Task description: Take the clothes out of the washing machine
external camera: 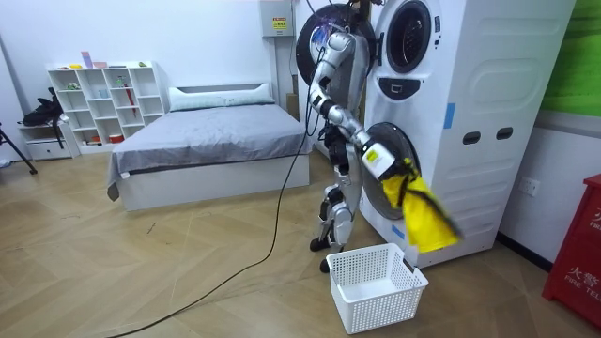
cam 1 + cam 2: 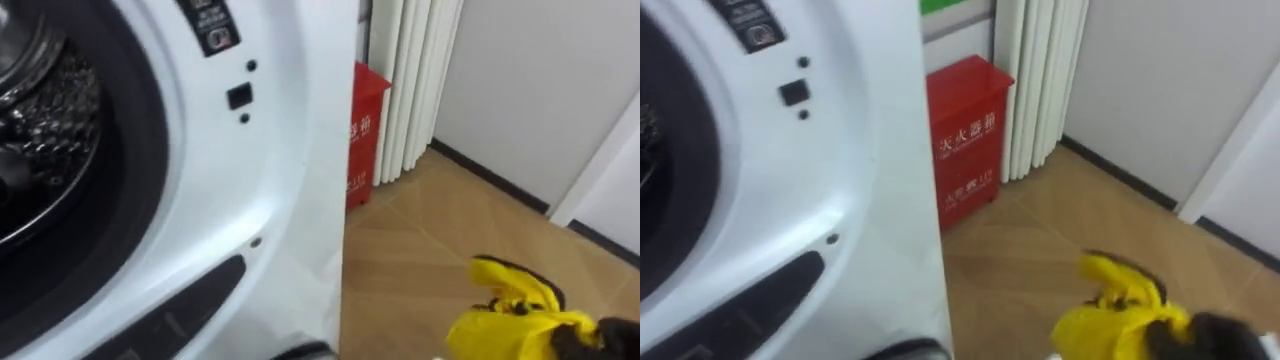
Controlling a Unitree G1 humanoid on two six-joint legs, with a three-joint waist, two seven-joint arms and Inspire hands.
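Yellow crumpled cloth (image 2: 505, 322) is outside the white washing machine (image 2: 270, 150), off to its right over the bare wooden plank floor (image 2: 420, 260). Starting at the left, you see the machine's perforated steel drum (image 2: 45, 110) ringed by a dark rubber gasket (image 2: 140, 160). Next is the smooth, rounded white front, which ends in a straight vertical edge. Right of that edge stands a red box-shaped cabinet (image 2: 365, 125), with white ribbed vertical panels (image 2: 410, 80) beyond it, and the floor there gives you open room. In the room view a white slotted plastic basket (image 1: 376, 282) sits in front of the machine. The yellow crumpled cloth dangles above its side at the room view's right. Your right hand (image 2: 610, 342) has its fingers curled round the bunched cloth.
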